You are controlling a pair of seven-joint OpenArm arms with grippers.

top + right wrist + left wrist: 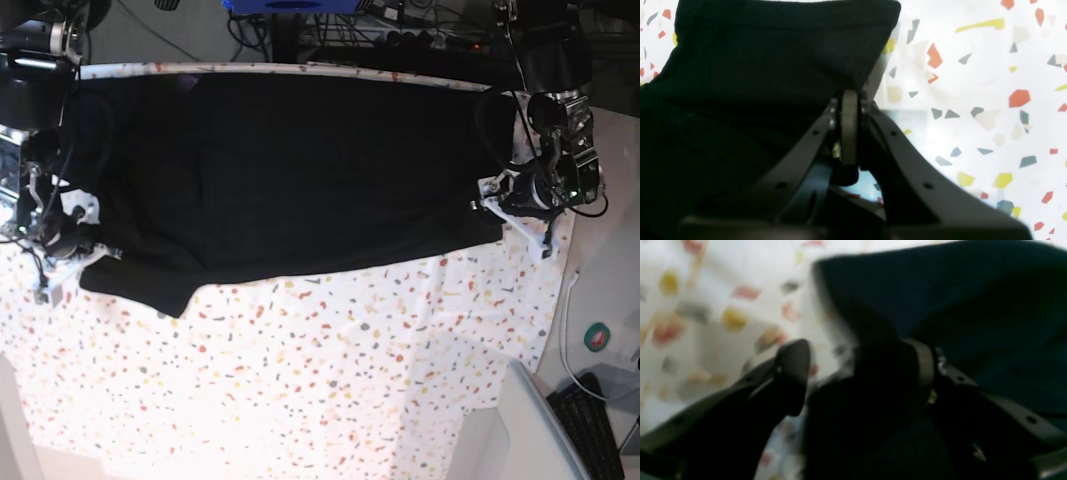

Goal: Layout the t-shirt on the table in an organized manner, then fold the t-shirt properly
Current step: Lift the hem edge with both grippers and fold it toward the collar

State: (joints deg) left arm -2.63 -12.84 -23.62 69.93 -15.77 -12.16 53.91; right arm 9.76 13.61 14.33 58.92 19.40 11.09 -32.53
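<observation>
Speckled table [330, 380], both arms low at t-shirt [290, 170] ends.

No readable text, labels, brands or nos. in any view — the t-shirt [290, 170] is plain black, the table [330, 380] cover shows only coloured flecks, and the gear along the far edge is too small/blurred to read — nothing legible.

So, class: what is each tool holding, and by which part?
The right tool is shut on the t-shirt, pinching its edge near a corner. The left tool stands open, gripping nothing.
</observation>
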